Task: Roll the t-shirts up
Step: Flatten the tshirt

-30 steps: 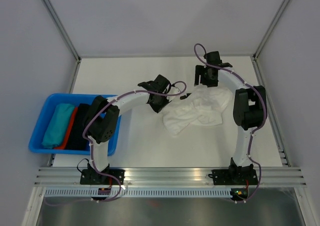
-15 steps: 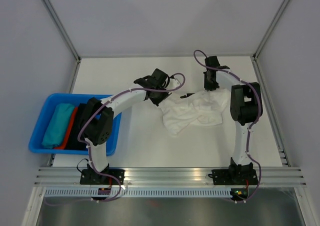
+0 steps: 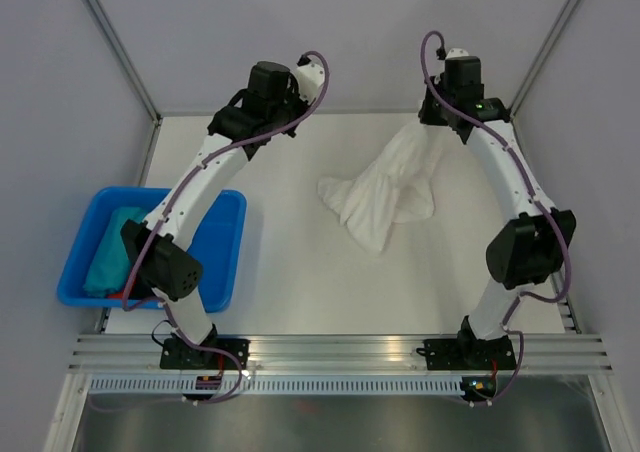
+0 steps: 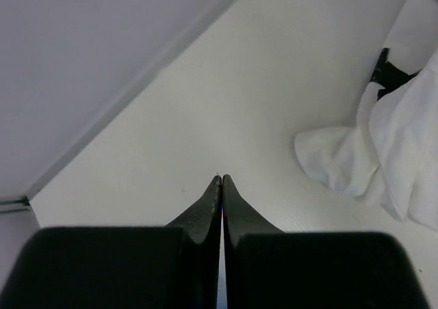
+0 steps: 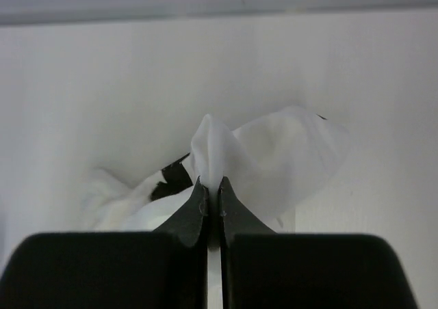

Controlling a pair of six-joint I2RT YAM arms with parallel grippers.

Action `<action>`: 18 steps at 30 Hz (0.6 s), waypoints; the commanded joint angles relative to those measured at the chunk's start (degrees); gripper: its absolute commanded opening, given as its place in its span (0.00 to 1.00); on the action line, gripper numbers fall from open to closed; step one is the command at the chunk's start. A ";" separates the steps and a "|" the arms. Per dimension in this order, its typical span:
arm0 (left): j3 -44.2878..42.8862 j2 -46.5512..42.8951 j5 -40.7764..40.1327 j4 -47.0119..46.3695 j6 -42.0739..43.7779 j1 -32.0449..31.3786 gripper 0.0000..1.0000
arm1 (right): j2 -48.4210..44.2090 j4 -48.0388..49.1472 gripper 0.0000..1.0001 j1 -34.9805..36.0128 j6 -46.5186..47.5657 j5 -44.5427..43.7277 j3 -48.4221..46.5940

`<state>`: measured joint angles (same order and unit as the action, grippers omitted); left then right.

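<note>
White t-shirt (image 3: 385, 200) sits on the right-centre of the table (image 3: 280, 272), toward the far side. It is crumpled and unrolled, one end pulled up off the surface and the rest trailing down in a loose heap that tapers to a point toward the near edge. Right gripper (image 5: 209, 184) has its fingers clamped on a bunched fold of that raised end; the right wrist view shows the cloth pinched between the tips and ballooning out above and to the right of them, with a black print patch (image 5: 172, 175) showing just left of the fingers. In the top view the right arm reaches up over the far right corner of the table, the cloth hanging from it in a stretched fan. Left gripper (image 4: 222, 180) is clenched tight on nothing — tips pressed together, bare table beyond them, the shirt off to its right and well apart. The left arm stretches up over the far left part of the table, near the back wall. Blue bin (image 3: 72, 267) sits at the table's left edge, a teal roll (image 3: 110, 252) lying along its left side — the left arm crosses over the bin, so the rest of what it holds can't be told.
</note>
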<state>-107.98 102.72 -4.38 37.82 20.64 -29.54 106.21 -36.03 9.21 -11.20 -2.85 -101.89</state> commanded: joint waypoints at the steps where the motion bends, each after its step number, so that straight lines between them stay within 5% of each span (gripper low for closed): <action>1: -4.52 -4.71 0.07 3.57 -0.08 0.45 0.02 | -9.60 1.58 0.00 0.89 0.04 6.79 -8.05; 4: -3.12 -6.65 1.31 4.36 -1.13 0.45 0.02 | -12.43 2.45 0.00 2.65 1.09 14.34 -11.12; 8: -2.14 -9.11 0.34 4.28 -2.27 0.80 0.02 | -14.80 7.19 0.00 4.50 1.63 38.99 -14.48; 12: -1.44 -11.48 0.16 4.36 -2.45 1.85 0.02 | -19.01 21.83 0.00 4.85 -6.34 56.23 -12.56; 18: 0.84 -12.89 -0.89 4.28 -1.49 3.08 0.02 | -25.26 34.36 0.00 4.15 -14.02 56.39 -1.22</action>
<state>-107.77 92.44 -4.36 41.76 20.12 -27.03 84.53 -12.53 13.85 -20.10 47.83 -106.39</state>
